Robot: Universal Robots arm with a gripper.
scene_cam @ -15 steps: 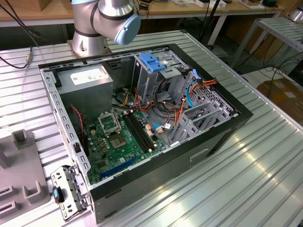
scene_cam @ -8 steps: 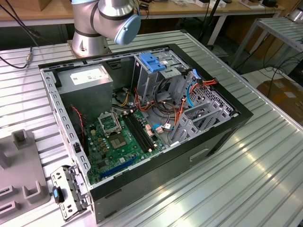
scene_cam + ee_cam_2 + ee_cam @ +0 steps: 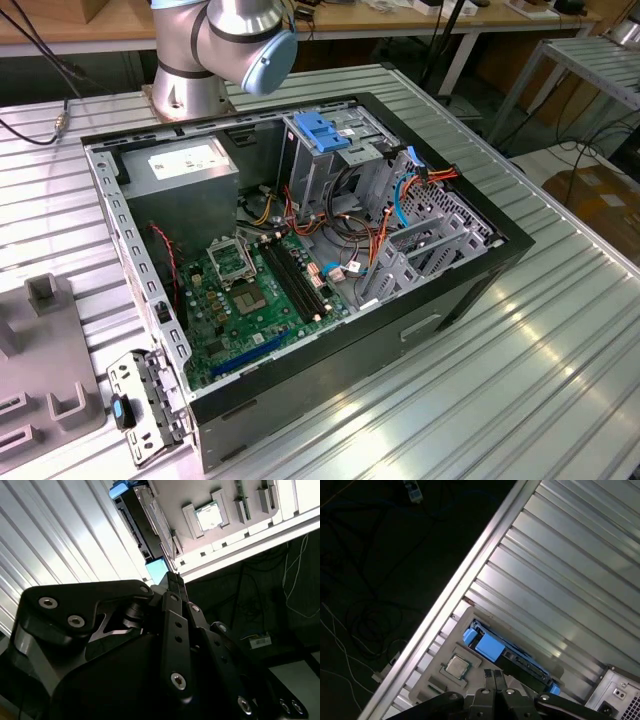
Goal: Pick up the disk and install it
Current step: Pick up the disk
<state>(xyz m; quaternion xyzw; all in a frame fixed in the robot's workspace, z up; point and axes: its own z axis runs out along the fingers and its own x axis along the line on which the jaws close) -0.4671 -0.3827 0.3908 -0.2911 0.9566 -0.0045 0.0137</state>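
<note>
The disk (image 3: 512,656) is a dark flat drive in a bright blue carrier. It lies on a grey fixture plate (image 3: 470,617) near the edge of the ribbed metal table. In the second wrist view the disk (image 3: 134,522) runs from one blue end tab to another just beside my fingertips. My gripper (image 3: 494,674) hovers over the disk's near edge, and its black fingers are pressed together with nothing between them. The second wrist view shows the gripper (image 3: 174,576) the same way.
A processor chip (image 3: 457,666) sits in a pocket of the same plate, beside the disk. The open computer case (image 3: 470,290) holds a tall grey drive cage (image 3: 310,175) with a light-blue latch plate (image 3: 324,131). The arm's base (image 3: 215,50) stands behind it. Dark floor with cables lies past the table edge.
</note>
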